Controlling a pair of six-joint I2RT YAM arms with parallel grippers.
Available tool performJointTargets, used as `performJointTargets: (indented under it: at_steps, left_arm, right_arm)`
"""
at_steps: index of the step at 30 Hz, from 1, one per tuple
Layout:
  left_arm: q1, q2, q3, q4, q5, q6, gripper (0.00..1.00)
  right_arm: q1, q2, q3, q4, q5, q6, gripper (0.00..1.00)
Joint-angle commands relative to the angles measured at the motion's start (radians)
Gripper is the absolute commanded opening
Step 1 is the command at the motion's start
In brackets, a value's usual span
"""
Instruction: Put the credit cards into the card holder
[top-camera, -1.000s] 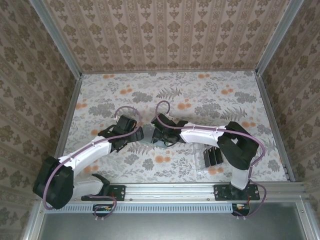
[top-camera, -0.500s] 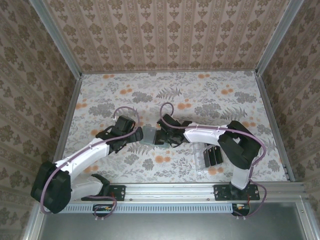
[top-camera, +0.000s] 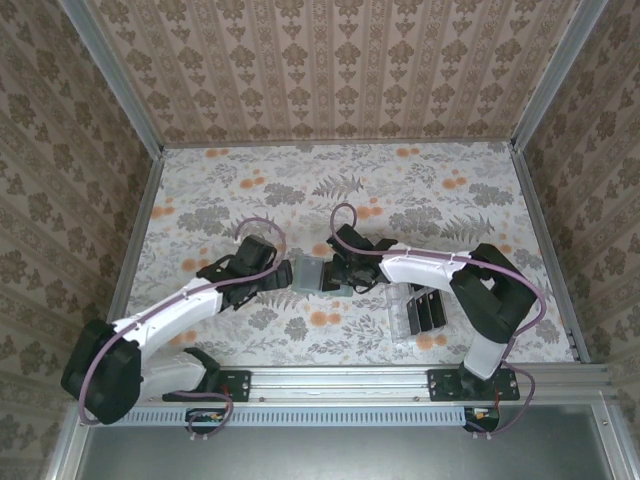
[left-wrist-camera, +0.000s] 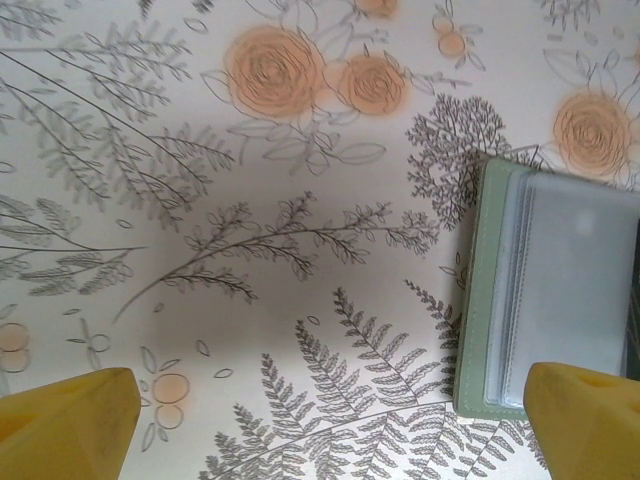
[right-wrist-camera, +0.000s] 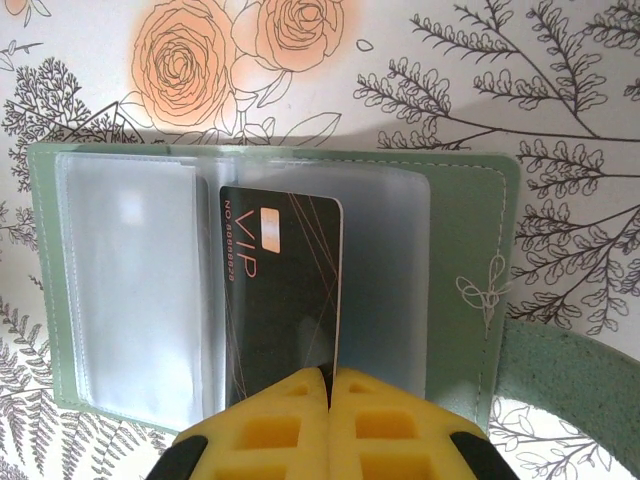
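The card holder (right-wrist-camera: 465, 250) lies open on the floral table, sage-green outside with clear sleeves inside. My right gripper (right-wrist-camera: 328, 385) is shut on one black credit card (right-wrist-camera: 280, 290) marked VIP, held upright over the wallet's middle sleeves. From above, the holder (top-camera: 308, 272) sits between my left gripper (top-camera: 284, 277) and my right gripper (top-camera: 333, 277). In the left wrist view the holder (left-wrist-camera: 545, 290) lies at the right edge. My left gripper (left-wrist-camera: 330, 430) is open there, its right fingertip (left-wrist-camera: 585, 415) at the wallet's lower edge.
A clear plastic slotted rack (top-camera: 403, 318) with more black cards (top-camera: 428, 312) stands under the right forearm near the front rail. Patterned walls enclose the table on three sides.
The left gripper has barely moved beside the wallet. The right gripper has shifted slightly right with the card, and the open wallet shows more between the two.
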Motion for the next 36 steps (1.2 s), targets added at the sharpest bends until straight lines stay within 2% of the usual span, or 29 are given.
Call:
performJointTargets:
  at_steps: [1, 6, 14, 36]
  left_arm:
    - [-0.011, 0.064, 0.046, 0.034, 0.037, 0.041, 1.00]
    - [-0.018, 0.175, 0.114, 0.066, 0.060, 0.084, 1.00]
    - [-0.029, 0.266, 0.150, 0.120, 0.082, 0.115, 1.00]
    - [-0.042, 0.356, 0.112, 0.130, 0.053, 0.129, 1.00]
  right_arm:
    - [-0.007, -0.009, -0.025, -0.081, -0.007, -0.040, 0.00]
    - [-0.012, -0.001, -0.033, -0.066, -0.015, -0.043, 0.00]
    - [-0.018, -0.003, -0.051, -0.042, -0.024, -0.036, 0.00]
    - [-0.025, -0.022, -0.077, 0.008, -0.047, -0.014, 0.00]
